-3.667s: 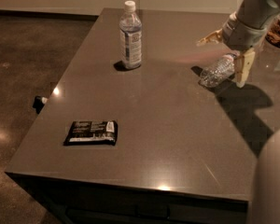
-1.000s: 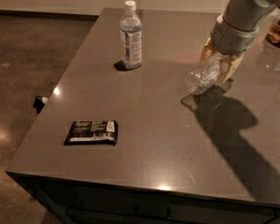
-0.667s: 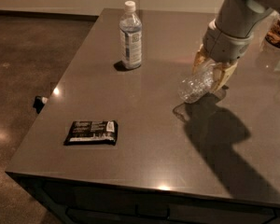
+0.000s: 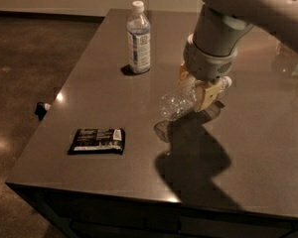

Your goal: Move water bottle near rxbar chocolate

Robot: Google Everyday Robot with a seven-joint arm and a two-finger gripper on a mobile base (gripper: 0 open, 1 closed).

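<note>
**1. Table** [image 4: 248, 148]. Dark grey top, with its front edge nearest you. The arm's broad shadow lies across the near middle.

**2. Rxbar chocolate** [image 4: 97, 140]. Near left. Black wrapper lying flat, long side running left to right, with a white patch at its right end. Nothing touches it.

**3. Water bottle** [image 4: 176, 103]. Mid table. Crinkled and clear, carried on its side, base pointing toward the bar and white cap toward the far right. Its separate shadow suggests it hangs clear of the surface. It is to the right of the bar and further back, with bare table between them.

**4. Gripper** [image 4: 194, 86]. Same spot, pointing down from the wrist. It is clamped across the bottle's neck end. One tan finger [image 4: 207, 94] shows on the near side and the other sits behind.

**5. Taller bottle** [image 4: 139, 37]. Far left. Upright, with a large white label. It is not your target and stands well apart from the load.

**Step in hand:** transport; the bottle is grasped but not yet delivered.

**Next move:**
- Travel toward the near left.
- Lower the bottle until it rests just beside the bar, not on the wrapper and without nudging it.
- Release only after that.
- A crumpled bottle laid on its side may roll, so set it down gently.
</note>
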